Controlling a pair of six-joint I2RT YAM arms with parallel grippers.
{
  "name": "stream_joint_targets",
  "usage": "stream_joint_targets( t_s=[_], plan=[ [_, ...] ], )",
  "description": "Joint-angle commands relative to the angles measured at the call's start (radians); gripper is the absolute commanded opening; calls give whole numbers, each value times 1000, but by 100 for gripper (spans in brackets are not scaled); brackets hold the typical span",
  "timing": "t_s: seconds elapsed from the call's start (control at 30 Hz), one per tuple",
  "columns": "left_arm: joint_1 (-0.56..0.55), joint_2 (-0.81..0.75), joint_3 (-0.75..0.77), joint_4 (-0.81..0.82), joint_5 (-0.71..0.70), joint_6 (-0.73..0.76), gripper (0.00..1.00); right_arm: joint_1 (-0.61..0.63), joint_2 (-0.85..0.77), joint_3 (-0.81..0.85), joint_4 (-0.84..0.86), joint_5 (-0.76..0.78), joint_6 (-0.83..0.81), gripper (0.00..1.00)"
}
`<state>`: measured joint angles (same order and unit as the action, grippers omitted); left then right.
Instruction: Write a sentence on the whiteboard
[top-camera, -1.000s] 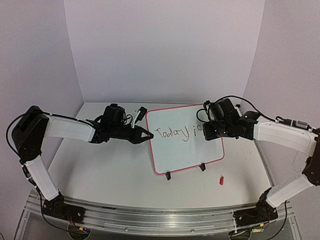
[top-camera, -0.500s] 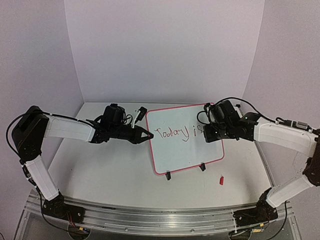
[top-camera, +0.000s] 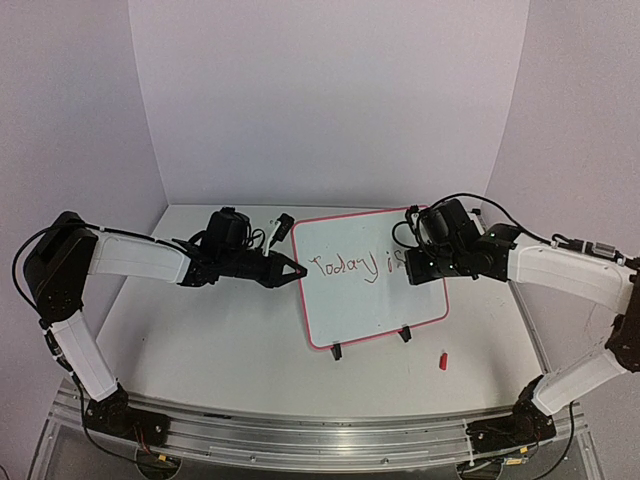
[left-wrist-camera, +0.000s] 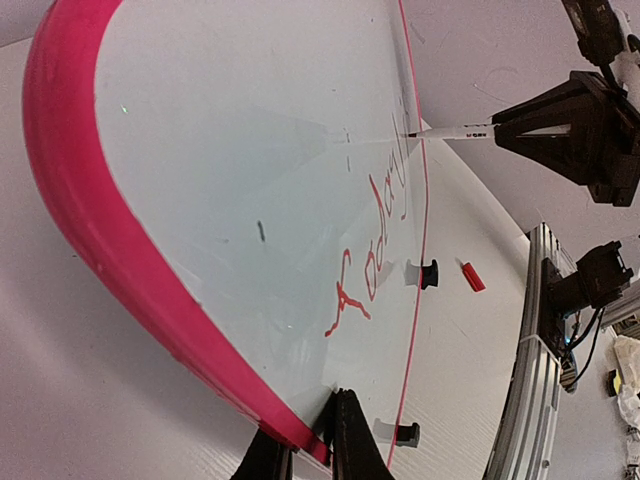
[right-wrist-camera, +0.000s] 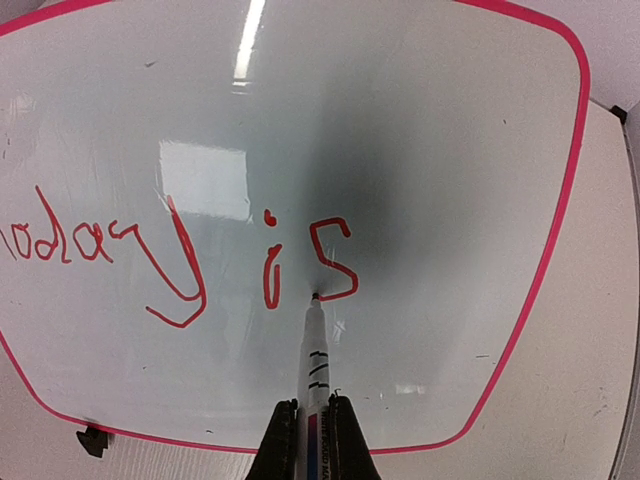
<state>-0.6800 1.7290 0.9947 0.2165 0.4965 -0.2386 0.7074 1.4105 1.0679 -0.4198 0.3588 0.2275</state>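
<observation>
The whiteboard, white with a pink-red frame, stands tilted on the table. Red handwriting on it reads "Today is" in one line. My left gripper is shut on the board's left edge; in the left wrist view its jaws pinch the pink frame. My right gripper is shut on a white marker. The marker's tip touches the board at the bottom end of the "s". The marker and right gripper also show in the left wrist view.
A red marker cap lies on the table in front of the board's right corner, also in the left wrist view. The stand's black feet stick out under the board's lower edge. A metal rail runs along the near edge.
</observation>
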Motion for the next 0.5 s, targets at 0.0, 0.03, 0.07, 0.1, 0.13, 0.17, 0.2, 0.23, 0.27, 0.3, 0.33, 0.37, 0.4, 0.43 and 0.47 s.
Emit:
stream_joint_targets(
  t_s=[0.0,0.03,0.07,0.1,0.13,0.17,0.2,0.23,0.27,0.3,0.33,0.37,0.4,0.43,0.47],
  plan=[
    [25,60,-29,-174,-310,165,0,-3,-16,21,21,-18,-8,0],
    [25,60,-27,-173,-311,165,0,-3,-32,16,19,-20,-6,0],
    [24,60,-27,-172,-311,165,0,-3,-46,10,19,-24,-4,0],
    [25,61,-27,-172,-311,165,0,-3,-61,4,15,-27,-3,0],
    [25,61,-26,-171,-312,165,0,-3,-77,-2,12,-27,-3,0],
    [25,62,-26,-170,-311,165,0,-3,-90,-7,8,-16,-4,0],
    [25,64,-25,-170,-310,165,0,-3,-101,-11,4,1,-9,0],
    [25,66,-23,-168,-309,165,0,-3,-111,-12,-1,12,-12,0],
    [25,68,-21,-168,-309,165,0,-3,-120,-13,-6,9,-14,0],
    [25,70,-20,-168,-309,165,0,-3,-127,-13,-9,-1,-15,0],
    [25,71,-19,-168,-308,165,0,-3,-131,-11,-11,-42,-13,0],
    [25,70,-19,-167,-308,165,0,-3,-133,-8,-10,-99,-11,0],
    [25,70,-20,-166,-308,164,0,-3,-131,-8,-8,-182,-10,0],
    [25,69,-20,-164,-308,163,0,-3,-123,-10,-1,-260,-13,0],
    [25,69,-21,-162,-307,163,0,-3,-111,-15,18,-345,-23,0]
  ],
)
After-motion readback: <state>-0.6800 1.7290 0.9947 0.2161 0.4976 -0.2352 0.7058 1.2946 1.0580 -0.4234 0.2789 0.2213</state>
